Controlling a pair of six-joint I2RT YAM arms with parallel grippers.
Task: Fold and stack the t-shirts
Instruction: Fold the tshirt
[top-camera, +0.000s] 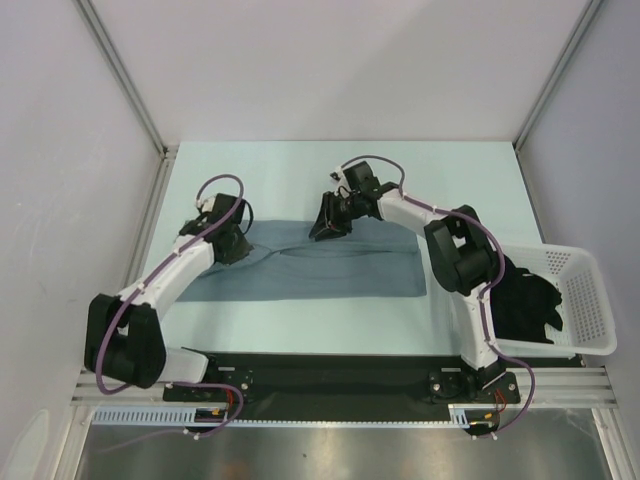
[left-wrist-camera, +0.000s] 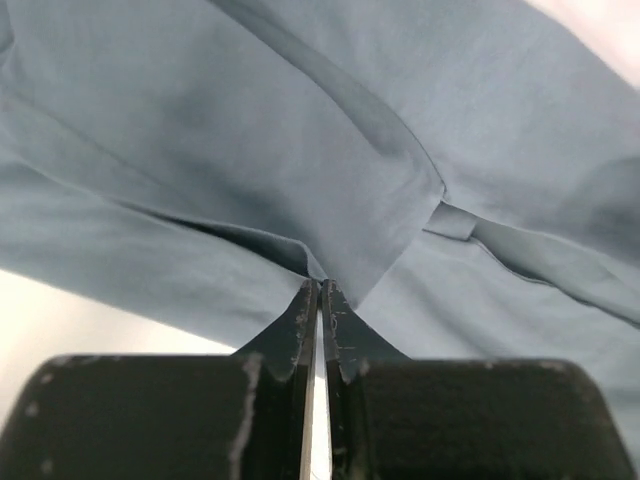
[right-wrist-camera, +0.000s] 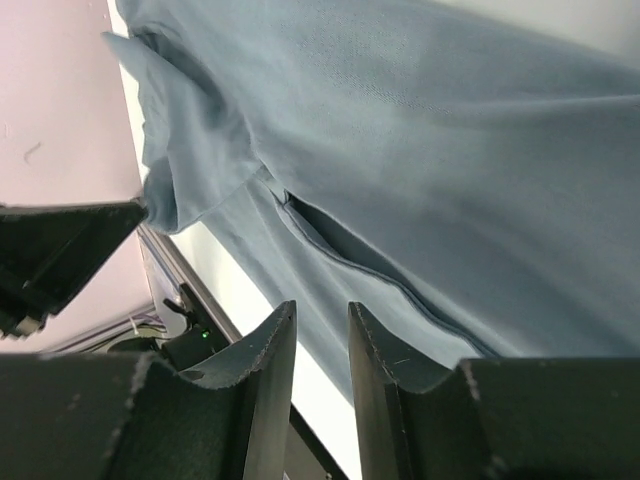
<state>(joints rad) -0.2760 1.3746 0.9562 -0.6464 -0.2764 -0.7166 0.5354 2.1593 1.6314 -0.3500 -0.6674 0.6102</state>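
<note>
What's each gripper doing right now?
Left gripper: closed, pinching a fold of the grey-blue t-shirt.
Right gripper: slightly open, holding nothing.

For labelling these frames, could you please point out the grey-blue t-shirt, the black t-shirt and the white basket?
grey-blue t-shirt (top-camera: 330, 272): top external view, middle of its body.
black t-shirt (top-camera: 530, 300): top external view, bunched cloth in the basket.
white basket (top-camera: 598, 305): top external view, right lattice wall.

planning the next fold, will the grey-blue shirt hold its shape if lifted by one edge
Probably not: the grey-blue t-shirt looks floppy, creasing toward the left gripper that pinches it. It seems thin and light, with soft folds, so unheld parts would likely sag.
</note>
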